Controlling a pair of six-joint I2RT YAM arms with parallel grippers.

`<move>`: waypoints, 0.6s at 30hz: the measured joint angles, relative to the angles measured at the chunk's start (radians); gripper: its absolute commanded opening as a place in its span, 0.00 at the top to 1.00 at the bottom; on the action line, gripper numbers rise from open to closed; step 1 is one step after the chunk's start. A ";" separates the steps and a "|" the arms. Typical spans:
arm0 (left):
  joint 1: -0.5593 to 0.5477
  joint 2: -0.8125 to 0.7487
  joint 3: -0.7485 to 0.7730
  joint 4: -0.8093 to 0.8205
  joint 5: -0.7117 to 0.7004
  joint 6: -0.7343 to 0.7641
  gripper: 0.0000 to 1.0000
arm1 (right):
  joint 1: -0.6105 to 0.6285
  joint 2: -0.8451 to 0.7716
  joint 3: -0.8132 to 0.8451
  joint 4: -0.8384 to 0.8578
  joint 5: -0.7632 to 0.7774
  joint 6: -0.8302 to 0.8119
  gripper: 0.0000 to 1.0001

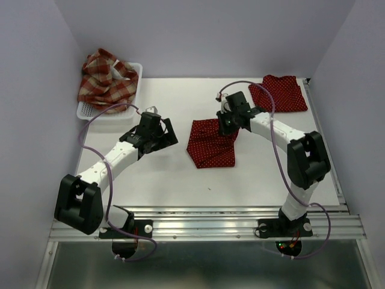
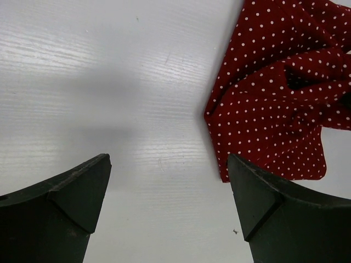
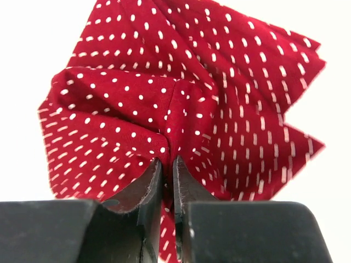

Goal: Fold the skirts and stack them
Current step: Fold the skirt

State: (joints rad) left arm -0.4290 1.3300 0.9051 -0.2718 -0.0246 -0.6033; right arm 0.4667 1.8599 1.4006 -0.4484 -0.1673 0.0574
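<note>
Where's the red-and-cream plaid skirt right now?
Top view: the red-and-cream plaid cloth skirt sits bunched in the white plastic mesh basket at the far left corner of the white table, beyond the left tool.

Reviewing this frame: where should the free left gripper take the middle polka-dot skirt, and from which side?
I'd grip the middle polka-dot skirt at its left corner, coming in from its left and down toward the table. That corner rests on the surface, points toward the open left gripper, and sits opposite the bunched corner that the right gripper pinches.
</note>
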 measured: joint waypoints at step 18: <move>0.005 0.024 0.000 0.021 0.051 -0.005 0.01 | 0.000 -0.433 -0.545 0.040 0.053 0.205 0.73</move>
State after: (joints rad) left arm -0.4240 1.3544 0.9054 -0.2504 0.0261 -0.6079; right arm 0.4671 1.4273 0.8558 -0.4080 -0.1146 0.2626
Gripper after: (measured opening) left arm 0.986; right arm 0.161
